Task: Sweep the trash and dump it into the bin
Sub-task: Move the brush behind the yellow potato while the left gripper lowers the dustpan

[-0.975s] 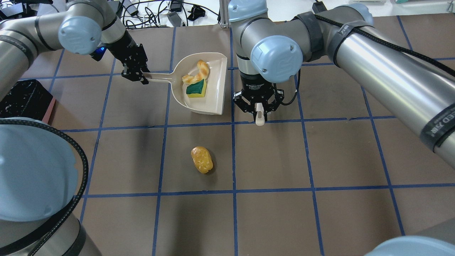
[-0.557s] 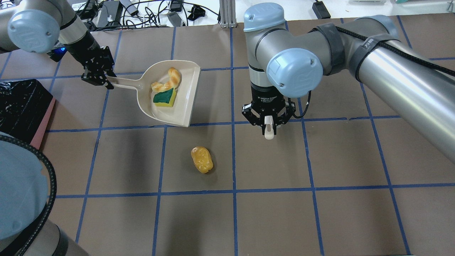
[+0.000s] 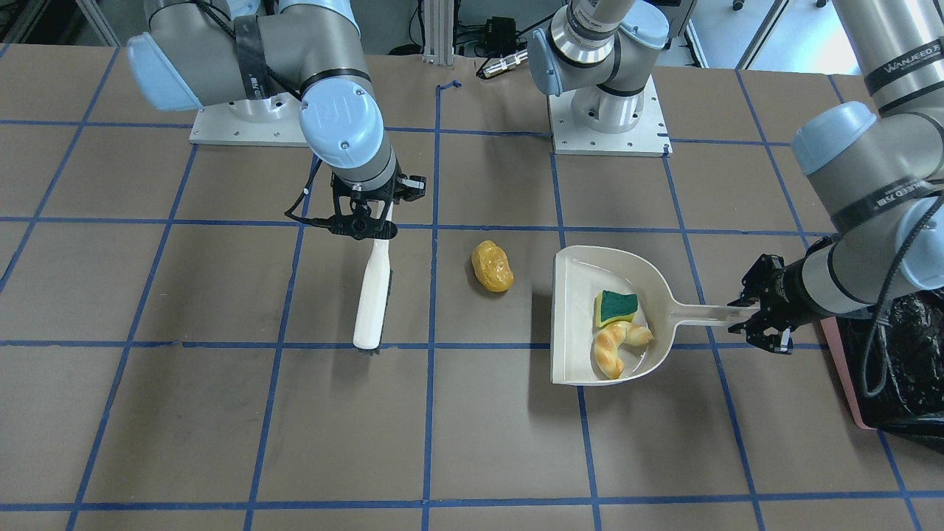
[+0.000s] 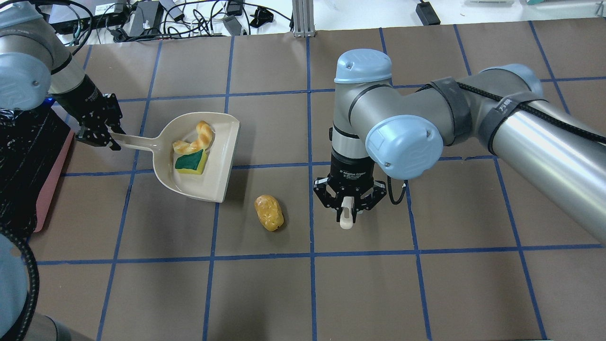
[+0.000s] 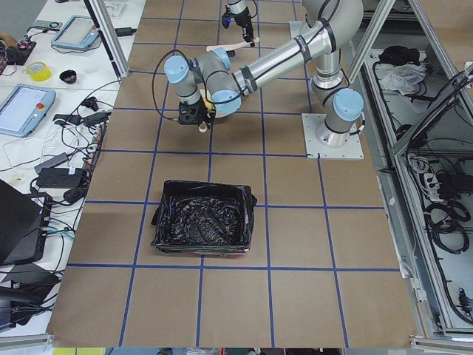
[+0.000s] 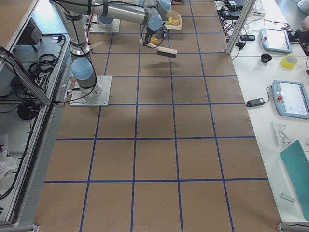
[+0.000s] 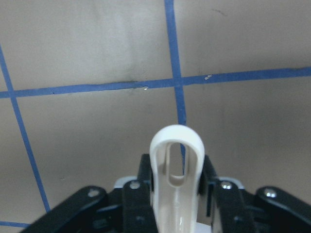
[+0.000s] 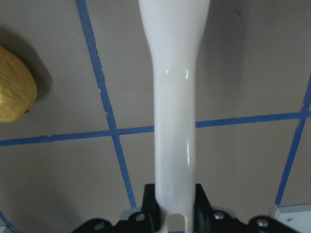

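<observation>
The glossy potato-like lump (image 4: 269, 213) lies alone on the table (image 4: 426, 293), just below centre of the overhead view, between the mouth of the beige dustpan (image 4: 222, 156) and the brush (image 3: 372, 295). It looks hard, smooth and rounded, so it will likely roll or skid away from a glancing push. The bristles should meet its long flank squarely and drive it toward the pan's lip.

The green-topped sponge piece (image 4: 191, 161) and the croissant-like bread piece (image 4: 195, 137) sit touching inside the pan. Both seem light and loose and may slide out if the pan tips forward.

The left gripper (image 4: 106, 139) is clamped on the end of the pan's thin handle, a long lever that may wobble. The right gripper (image 4: 347, 206) is closed around the brush's white handle. The black-lined bin (image 4: 23, 156) stands at the left edge, just beside the left gripper.
</observation>
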Controlling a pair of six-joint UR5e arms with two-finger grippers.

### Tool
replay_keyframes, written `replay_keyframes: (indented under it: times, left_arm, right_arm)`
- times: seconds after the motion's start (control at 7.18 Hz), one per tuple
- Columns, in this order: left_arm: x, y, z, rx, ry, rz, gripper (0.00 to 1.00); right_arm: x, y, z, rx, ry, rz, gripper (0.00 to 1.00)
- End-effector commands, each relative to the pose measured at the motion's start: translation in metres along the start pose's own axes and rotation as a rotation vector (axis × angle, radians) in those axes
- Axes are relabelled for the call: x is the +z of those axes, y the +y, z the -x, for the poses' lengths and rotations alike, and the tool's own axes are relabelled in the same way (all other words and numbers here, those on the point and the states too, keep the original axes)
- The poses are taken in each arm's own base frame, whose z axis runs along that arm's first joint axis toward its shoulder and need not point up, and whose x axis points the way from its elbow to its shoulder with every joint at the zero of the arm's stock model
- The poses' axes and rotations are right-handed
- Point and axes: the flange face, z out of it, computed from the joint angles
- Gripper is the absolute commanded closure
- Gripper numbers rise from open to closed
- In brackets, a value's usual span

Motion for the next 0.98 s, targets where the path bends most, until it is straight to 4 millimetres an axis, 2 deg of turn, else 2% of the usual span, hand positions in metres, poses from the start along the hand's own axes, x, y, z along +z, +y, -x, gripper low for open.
replay_keyframes:
  times: [0.0,0.28,0.42,0.56,0.7,0.84]
  left_arm:
    - [0.03,0.014,0.031,-0.067,0.006,-0.037,1.0]
    - [0.062,0.032,0.073,-0.113,0.05,-0.091,1.0]
    - [0.063,0.039,0.089,-0.116,0.066,-0.099,1.0]
    - [0.05,0.047,0.102,-0.127,0.089,-0.119,1.0]
    - [0.052,0.053,0.118,-0.131,0.075,-0.135,1.0]
    - [0.06,0.061,0.134,-0.129,0.063,-0.134,1.0]
  right_arm:
    - [0.011,0.025,0.019,0.031,0.079,-0.036,1.0]
    - [0.02,0.031,0.029,0.037,0.076,-0.055,1.0]
    - [0.023,0.03,0.03,0.062,0.06,-0.08,1.0]
    - [0.028,0.038,0.042,0.082,0.064,-0.095,1.0]
    - [0.038,0.044,0.06,0.075,0.061,-0.118,1.0]
    - [0.051,0.036,0.07,0.097,0.06,-0.123,1.0]
